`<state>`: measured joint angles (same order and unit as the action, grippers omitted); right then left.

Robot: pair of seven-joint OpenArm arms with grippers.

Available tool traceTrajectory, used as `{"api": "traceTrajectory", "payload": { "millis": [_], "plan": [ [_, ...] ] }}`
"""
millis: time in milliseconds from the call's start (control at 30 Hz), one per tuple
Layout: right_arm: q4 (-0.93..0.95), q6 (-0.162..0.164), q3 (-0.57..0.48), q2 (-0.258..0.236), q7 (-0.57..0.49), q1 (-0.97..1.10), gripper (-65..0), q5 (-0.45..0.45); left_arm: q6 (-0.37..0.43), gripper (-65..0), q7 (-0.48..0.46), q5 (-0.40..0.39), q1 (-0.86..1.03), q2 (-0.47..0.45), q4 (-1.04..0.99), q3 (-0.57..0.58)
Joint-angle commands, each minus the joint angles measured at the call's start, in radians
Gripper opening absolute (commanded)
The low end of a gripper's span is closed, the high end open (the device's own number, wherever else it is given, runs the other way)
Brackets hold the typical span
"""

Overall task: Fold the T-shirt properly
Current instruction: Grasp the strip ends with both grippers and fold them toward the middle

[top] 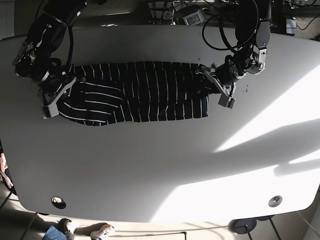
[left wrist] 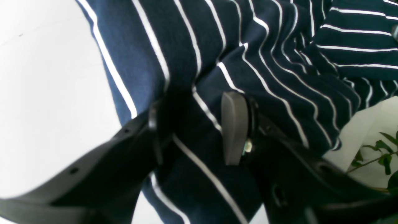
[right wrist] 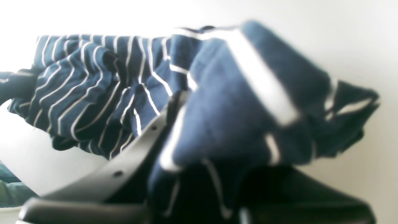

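Observation:
A navy T-shirt with thin white stripes (top: 140, 92) lies stretched sideways across the white table (top: 160, 165), bunched and wrinkled. My left gripper (top: 212, 79) is at the shirt's right end. In the left wrist view it (left wrist: 189, 121) is shut on a fold of the T-shirt (left wrist: 248, 62), with the grey pad (left wrist: 234, 130) pressed against the cloth. My right gripper (top: 64, 90) is at the shirt's left end. In the right wrist view it (right wrist: 211, 130) is shut on a bunched, blurred corner of the T-shirt (right wrist: 236, 102), lifted slightly off the table.
Cables and equipment (top: 192, 15) sit behind the table's far edge. Green plant leaves (left wrist: 382, 155) show past the table edge in the left wrist view. The table has two round holes (top: 58, 202) (top: 274, 201) near its front. Someone's shoes (top: 102, 231) are on the floor below.

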<state>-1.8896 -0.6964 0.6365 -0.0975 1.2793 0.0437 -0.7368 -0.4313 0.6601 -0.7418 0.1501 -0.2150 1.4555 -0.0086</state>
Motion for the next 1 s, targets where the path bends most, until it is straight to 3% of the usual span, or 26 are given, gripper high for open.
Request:
{"api": "traceTrajectory", "payload": {
  "millis": [33, 133, 233, 333, 400, 433, 500, 667, 867, 900, 933, 967, 1000],
  "plan": [
    [-0.097, -0.002, -0.001, 0.035, 0.033, -0.024, -62.9, -0.025, 0.021, -41.8, 0.033, 0.031, 0.003, 0.029, 0.001, 0.0],
    [-0.113, -0.002, -0.017, 0.092, 0.073, -0.051, -62.9, -0.025, 0.022, -41.8, 0.033, 0.031, -0.007, 0.044, 0.0, 0.002],
    [-0.113, -0.002, -0.143, 0.124, 0.07, -0.049, -62.8, -0.02, 0.022, -41.8, 0.037, 0.032, -0.014, 0.064, 0.0, 0.002],
    [-0.083, -0.002, -0.232, 0.207, 0.069, -0.052, -62.8, -0.016, 0.024, -41.8, 0.034, 0.032, -0.017, 0.062, -0.002, 0.034],
    [-0.038, -0.002, -0.286, 0.218, 0.035, -0.054, -62.8, -0.016, 0.024, -41.8, 0.034, 0.032, -0.017, 0.061, 0.0, 0.043],
    [-0.017, -0.002, -0.327, 0.218, 0.004, -0.052, -62.8, -0.016, 0.024, -41.8, 0.034, 0.032, -0.017, 0.062, 0.001, 0.043],
    [0.063, 0.036, -0.421, 0.215, -0.089, -0.049, -62.8, -0.019, 0.024, -41.8, 0.034, 0.032, -0.017, 0.061, 0.003, 0.043],
    [0.252, 0.045, -0.591, 0.183, -0.272, -0.072, -62.5, -0.016, 0.024, -41.8, 0.034, 0.032, -0.016, 0.062, 0.003, 0.043],
    [0.307, 0.048, -0.631, 0.106, -0.335, -0.118, -62.3, -0.016, 0.024, -41.8, 0.034, 0.032, -0.017, 0.064, 0.003, 0.042],
    [0.308, 0.065, -0.631, 0.098, -0.335, -0.126, -61.5, -0.016, 0.024, -41.8, 0.033, 0.032, -0.017, 0.064, 0.001, 0.042],
    [0.308, 0.119, -0.633, 0.095, -0.336, -0.132, -55.2, -0.016, 0.024, -41.8, 0.033, 0.032, -0.019, 0.064, 0.0, 0.042],
    [0.302, 0.157, -0.633, 0.095, -0.336, -0.132, -48.0, -0.016, 0.024, -41.8, 0.033, 0.032, -0.019, 0.064, 0.0, 0.042],
    [0.298, 0.203, -0.634, 0.095, -0.335, -0.132, -34.6, -0.017, 0.024, -41.8, 0.033, 0.032, -0.019, 0.064, 0.0, 0.042]
  ]
}}
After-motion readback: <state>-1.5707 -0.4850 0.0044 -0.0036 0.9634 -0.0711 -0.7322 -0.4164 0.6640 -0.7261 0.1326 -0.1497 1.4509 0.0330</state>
